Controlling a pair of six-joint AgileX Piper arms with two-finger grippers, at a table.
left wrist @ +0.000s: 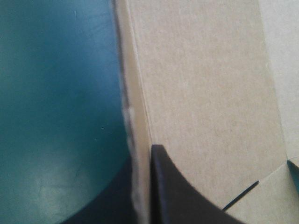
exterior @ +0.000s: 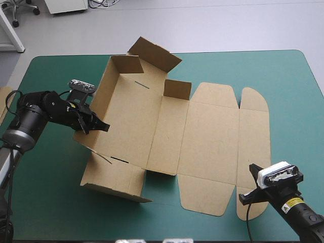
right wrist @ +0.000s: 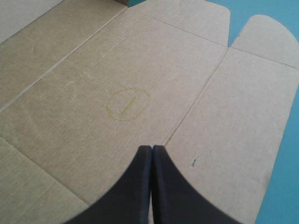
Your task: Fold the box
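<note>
**Left gripper holds the box's left wall; right gripper is empty over the lid**

The left gripper's black fingers are all but closed, with the raised left wall of the brown box pinched between them. One finger is inside the tray and the other is outside, over the teal-green cover. From that grip the box runs away toward the table's right edge. That is its long axis, with raised walls at the left end and the lid flat at the right end. The right gripper's fingers meet in a pointed arch holding nothing, above the lid near the table's near right corner. I judge the left arm better placed for the next move. The wall's crease runs from the near edge to the far edge, so the wall would swing toward the right edge.
</note>
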